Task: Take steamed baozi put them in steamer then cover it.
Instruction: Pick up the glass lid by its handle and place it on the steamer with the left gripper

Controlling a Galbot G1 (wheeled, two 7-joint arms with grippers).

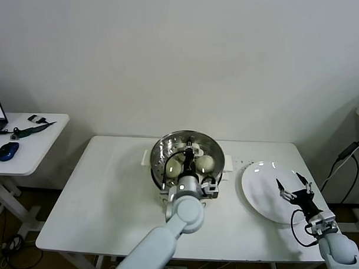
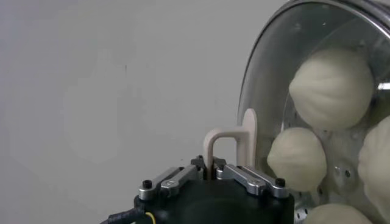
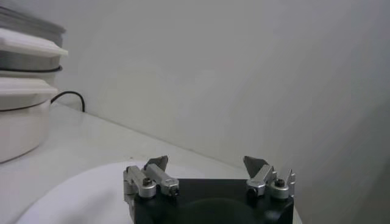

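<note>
The steamer stands at the table's middle on its white pot base. The clear glass cover lies over it, and baozi show through the glass. My left gripper is above the cover's centre, shut on its white handle. In the left wrist view the gripper pinches the handle, and the cover has several baozi behind it. My right gripper is open and empty over the white plate; in the right wrist view the gripper holds nothing.
The white plate lies to the right of the steamer. The pot base and its black cord show in the right wrist view. A side table with a blue mouse stands at the left.
</note>
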